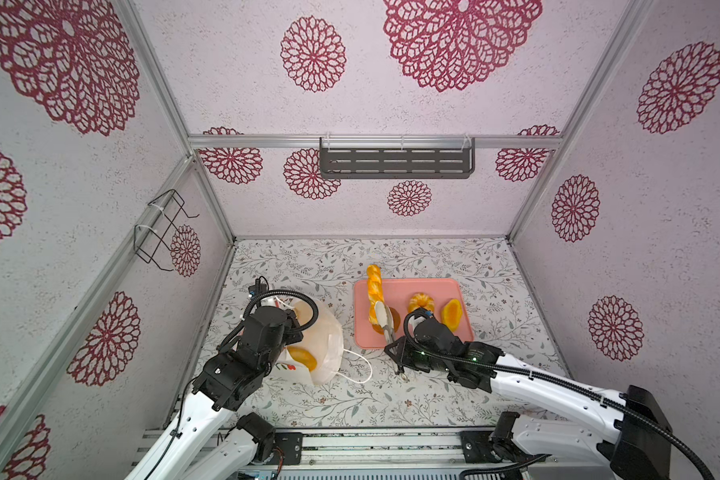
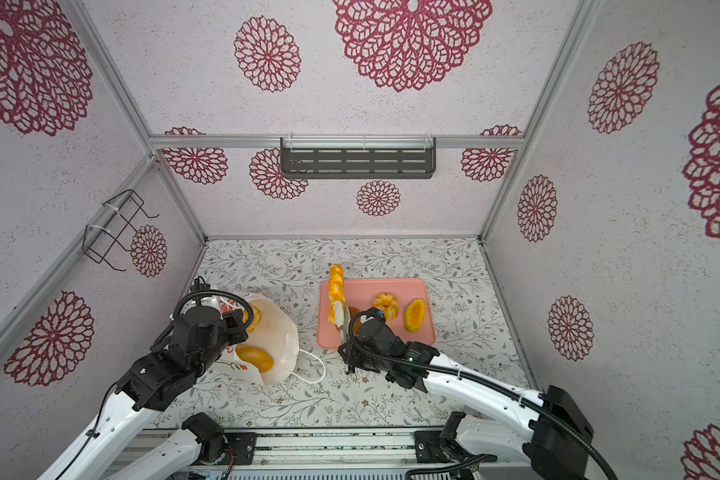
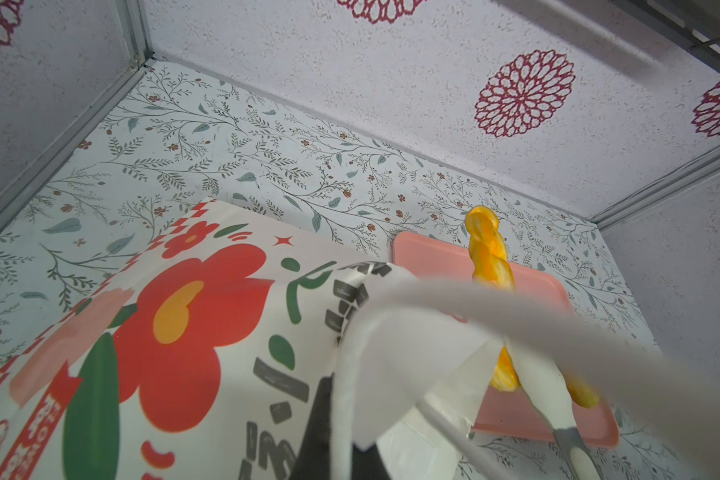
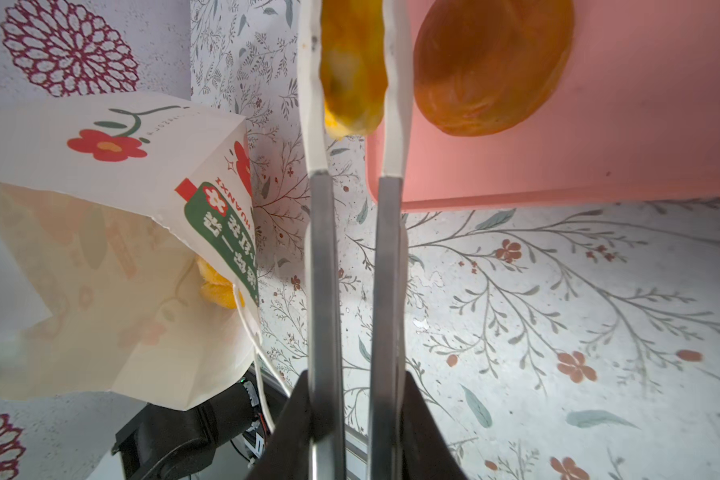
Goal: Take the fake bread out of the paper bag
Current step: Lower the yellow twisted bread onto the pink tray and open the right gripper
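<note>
The paper bag (image 1: 325, 345) is on the left of the flowery worktop (image 1: 391, 386). It is thin white paper with big red flowers and a white cord handle. Its mouth gapes wide, so both top views look inside. A smooth, shiny golden loaf (image 2: 254, 357) lies at the near side of the bag, and a ridged bun (image 2: 253, 316) sits at the far side.

The left fingers (image 2: 237, 321) are pinched shut on the bag's far rim.

To the right of the bag is a flat pink tray (image 1: 433, 286) with round corners. On it are a ridged ring bun (image 1: 421, 302), a yellow-orange oval (image 1: 452, 315) and a round brown bun (image 4: 491, 66).

The right fingers (image 1: 393, 348) are closed tight on metal tongs (image 4: 325, 249) with white tips. The tips squeeze the near end of the braided stick (image 1: 375, 291). The stick is long, twisted, glossy and yellow. Its long side runs from near to far along the tray's left edge, and its far end pokes out past the far rim. I cannot tell if it rests on the tray.
</note>
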You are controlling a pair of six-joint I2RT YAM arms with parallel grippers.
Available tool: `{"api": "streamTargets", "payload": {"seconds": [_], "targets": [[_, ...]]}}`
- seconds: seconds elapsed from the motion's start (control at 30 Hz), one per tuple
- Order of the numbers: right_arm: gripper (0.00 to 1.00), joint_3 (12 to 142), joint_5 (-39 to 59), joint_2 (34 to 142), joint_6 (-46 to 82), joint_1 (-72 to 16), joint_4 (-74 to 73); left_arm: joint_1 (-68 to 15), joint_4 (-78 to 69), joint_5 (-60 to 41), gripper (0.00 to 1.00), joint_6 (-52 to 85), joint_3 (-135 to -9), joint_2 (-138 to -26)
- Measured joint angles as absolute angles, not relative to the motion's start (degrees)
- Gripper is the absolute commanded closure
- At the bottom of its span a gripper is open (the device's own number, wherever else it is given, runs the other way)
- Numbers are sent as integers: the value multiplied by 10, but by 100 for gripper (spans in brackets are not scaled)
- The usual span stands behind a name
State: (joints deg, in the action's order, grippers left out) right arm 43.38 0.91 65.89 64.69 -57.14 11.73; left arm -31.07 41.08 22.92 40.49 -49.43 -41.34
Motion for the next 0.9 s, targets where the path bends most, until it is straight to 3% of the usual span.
{"api": "streamTargets", "payload": {"seconds": [0.5, 0.9], "targets": [[100, 376, 18, 731, 705, -592, -15, -311, 448, 232, 100, 404, -494, -390], [100, 357, 11, 709, 709, -578, 5, -311, 448, 230, 100, 405, -494, -394]]}}
